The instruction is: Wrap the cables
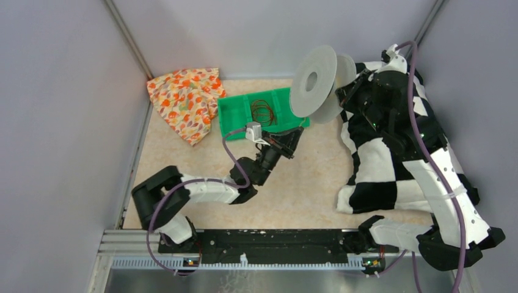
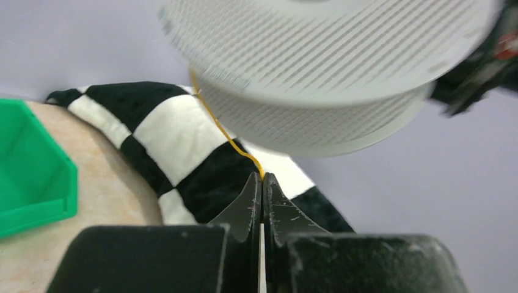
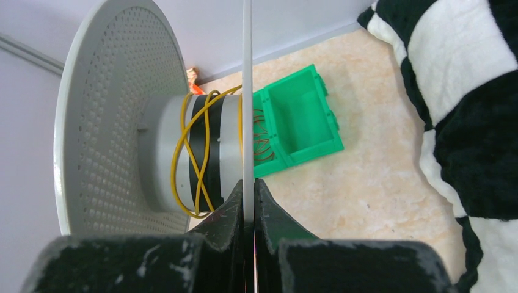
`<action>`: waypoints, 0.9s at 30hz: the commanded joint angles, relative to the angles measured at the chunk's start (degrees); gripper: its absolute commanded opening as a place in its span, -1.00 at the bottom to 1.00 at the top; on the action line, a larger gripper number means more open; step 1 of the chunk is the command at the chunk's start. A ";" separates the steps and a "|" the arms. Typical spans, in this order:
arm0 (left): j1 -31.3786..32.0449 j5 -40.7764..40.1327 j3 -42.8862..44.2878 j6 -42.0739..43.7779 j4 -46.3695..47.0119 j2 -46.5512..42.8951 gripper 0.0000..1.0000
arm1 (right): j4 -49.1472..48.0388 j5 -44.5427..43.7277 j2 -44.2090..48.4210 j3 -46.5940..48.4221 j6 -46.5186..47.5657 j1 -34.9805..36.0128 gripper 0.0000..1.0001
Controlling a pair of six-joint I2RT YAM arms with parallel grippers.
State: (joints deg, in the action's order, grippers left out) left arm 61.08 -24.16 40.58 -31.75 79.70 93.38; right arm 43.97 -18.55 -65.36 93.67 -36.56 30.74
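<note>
Left gripper (image 2: 262, 178) shut tight on thin yellow wire (image 2: 223, 131), pinched at the very tips. From there up to a pale spool (image 2: 324, 61), looped loosely round its hub. Right gripper (image 3: 247, 186) clamped on the spool's flange, holding it raised. Darker coils (image 1: 262, 112) in green bin (image 1: 233, 118), left of spool; checkered cloth (image 1: 374, 160) at right.

Tabletop (image 1: 305, 183) lies open between green bin (image 1: 235, 113) and checkered cloth (image 1: 379, 165).

Top: high behind arm bases, looking down on table (image 1: 305, 183). Left wrist: low, close, tilted up at spool (image 2: 330, 55). Right wrist: close, edge-on to spool, facing green bin (image 3: 308, 151). All share both
</note>
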 commanded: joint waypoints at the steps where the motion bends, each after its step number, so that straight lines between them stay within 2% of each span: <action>1: 0.35 6.33 2.34 -3.52 -16.77 -10.38 -1.00 | -6.06 -3.70 -0.09 -1.02 2.05 0.55 -1.00; 5: 0.48 9.92 6.94 -5.01 -32.37 -14.16 -1.00 | -6.62 -3.66 -0.72 -3.57 2.50 0.55 -1.00; 8: 0.49 14.01 8.48 -6.41 -37.35 -15.59 -1.00 | -6.79 -4.18 -1.10 -5.10 2.72 0.50 -1.00; 12: 0.67 21.94 14.30 -7.32 -48.46 -15.24 -1.00 | -6.44 -5.09 -2.30 -6.38 3.69 0.54 -1.00; 17: 0.91 25.71 17.70 -7.46 -53.43 -15.96 -1.00 | -6.26 -3.71 -3.37 -8.36 4.81 0.54 -1.00; 20: 0.82 24.81 20.95 -4.14 -57.07 -16.52 -1.00 | -6.18 0.05 -3.38 -9.68 6.48 0.54 -1.00; 25: 0.41 24.68 30.18 6.19 -68.60 -14.23 -1.00 | -4.69 5.90 -2.42 -12.27 9.09 0.67 -1.00; 27: -0.06 24.69 32.00 7.88 -69.79 -13.93 -1.00 | -3.29 7.02 -1.67 -12.92 10.30 0.91 -1.00</action>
State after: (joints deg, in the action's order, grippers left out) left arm 61.63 -0.69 66.76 -30.98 15.62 79.31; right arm 43.27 -15.66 -69.67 80.86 -28.97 30.76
